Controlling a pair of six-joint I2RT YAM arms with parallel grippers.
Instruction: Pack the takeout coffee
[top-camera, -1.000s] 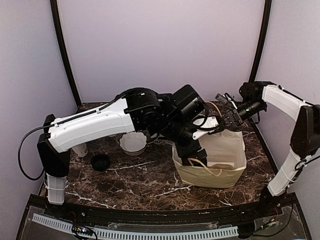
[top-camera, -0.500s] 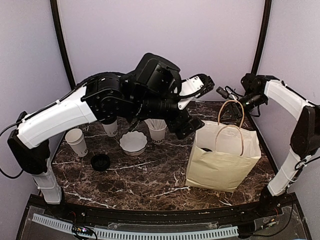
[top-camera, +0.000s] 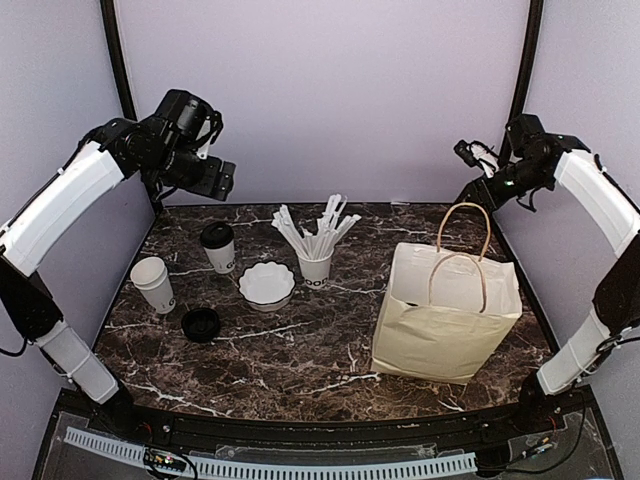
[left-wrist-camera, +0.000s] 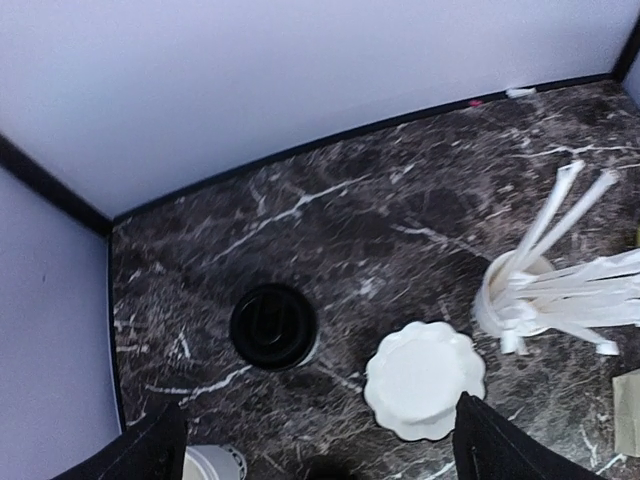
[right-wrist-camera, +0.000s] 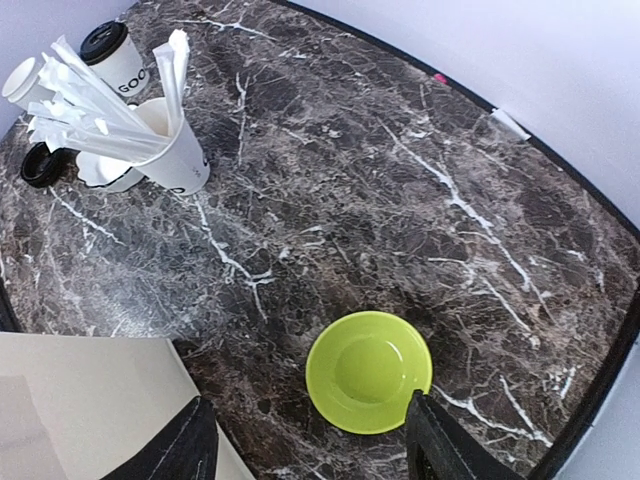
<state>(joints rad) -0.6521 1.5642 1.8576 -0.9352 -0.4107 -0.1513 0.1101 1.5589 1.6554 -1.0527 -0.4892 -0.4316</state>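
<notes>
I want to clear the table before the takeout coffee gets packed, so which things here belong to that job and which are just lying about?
For the job:
- lidded coffee cup
- open coffee cup
- loose black lid
- paper bag

Just lying about:
- scalloped white bowl
- cup of straws
- green bowl

Even, diffuse overhead lighting; soft shadows on the dark marble bench (top-camera: 300, 350); left wrist view motion-blurred, other views fairly sharp, glare negligible.
</notes>
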